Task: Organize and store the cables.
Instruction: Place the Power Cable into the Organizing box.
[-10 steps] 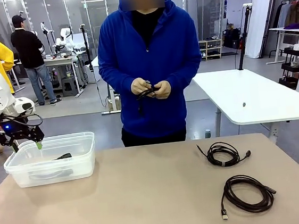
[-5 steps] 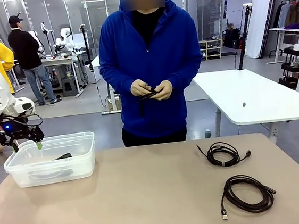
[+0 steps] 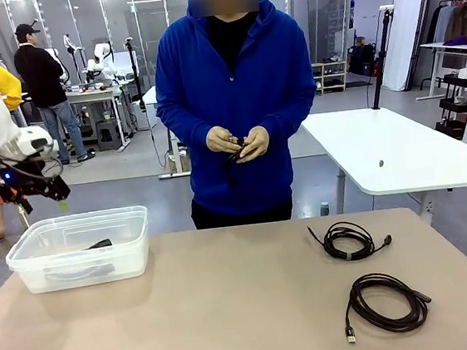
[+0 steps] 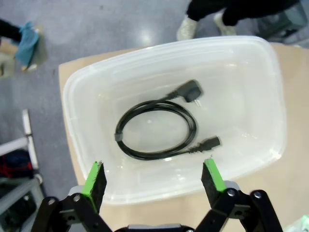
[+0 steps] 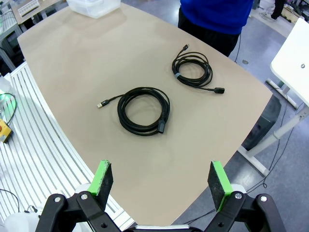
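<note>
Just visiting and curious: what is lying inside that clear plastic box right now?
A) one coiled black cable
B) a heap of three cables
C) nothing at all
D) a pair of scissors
A: the left wrist view looks straight down into the box, and a single coiled black cable with a plug at each end lies on its bottom.

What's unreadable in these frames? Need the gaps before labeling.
- Front view: held cable is mostly covered by the person's hands; type and length unclear.
- Front view: binned cable is blurred by the frosted wall of the bin, apart from one plug end.
- Front view: connectors on the near cable and far cable are too small to identify.
</note>
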You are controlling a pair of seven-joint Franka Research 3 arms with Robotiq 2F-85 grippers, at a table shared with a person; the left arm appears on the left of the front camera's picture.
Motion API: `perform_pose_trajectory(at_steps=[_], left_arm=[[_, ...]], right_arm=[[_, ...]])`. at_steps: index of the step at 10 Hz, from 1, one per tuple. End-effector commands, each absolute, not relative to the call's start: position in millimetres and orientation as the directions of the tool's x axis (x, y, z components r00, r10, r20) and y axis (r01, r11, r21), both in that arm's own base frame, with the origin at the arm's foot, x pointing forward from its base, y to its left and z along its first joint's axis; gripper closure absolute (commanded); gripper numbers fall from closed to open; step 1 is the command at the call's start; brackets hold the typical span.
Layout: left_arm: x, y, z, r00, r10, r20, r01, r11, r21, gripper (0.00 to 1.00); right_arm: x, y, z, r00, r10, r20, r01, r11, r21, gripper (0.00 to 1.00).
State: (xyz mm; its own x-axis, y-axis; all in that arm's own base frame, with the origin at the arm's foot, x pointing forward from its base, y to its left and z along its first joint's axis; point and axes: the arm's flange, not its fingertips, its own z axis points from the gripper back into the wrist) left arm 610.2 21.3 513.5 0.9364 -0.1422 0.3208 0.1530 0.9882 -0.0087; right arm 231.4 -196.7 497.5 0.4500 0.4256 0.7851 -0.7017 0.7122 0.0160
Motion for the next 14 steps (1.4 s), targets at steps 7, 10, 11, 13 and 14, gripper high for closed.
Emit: perform_pose_trajectory(at_steps=[7, 10, 11, 13, 14], left_arm=[[402, 87, 548, 0.765, -0.372, 0.526, 0.479, 0.875, -0.077, 0.00], [362, 138, 527, 0.553, -0.503, 0.664, 0.730, 0.677, -0.096, 0.00], [344, 156, 517, 0.520, -0.455, 0.723, 0.733, 0.672, -0.105, 0.00], [345, 160, 500, 0.526, -0.443, 0.727, 0.716, 0.692, -0.096, 0.00], [346, 159, 503, 0.505, -0.454, 0.734, 0.734, 0.674, -0.088, 0.00]], right_arm=[[230, -199, 498, 0.436, 0.432, 0.789, -0.712, 0.703, 0.009, 0.00], [230, -199, 498, 0.436, 0.432, 0.789, -0.712, 0.703, 0.009, 0.00], [230, -199, 498, 0.436, 0.432, 0.789, -0.712, 0.703, 0.009, 0.00], [230, -199, 498, 0.436, 0.432, 0.789, -0.712, 0.703, 0.009, 0.00], [230, -199, 498, 0.436, 0.432, 0.789, -0.712, 0.703, 0.009, 0.00]])
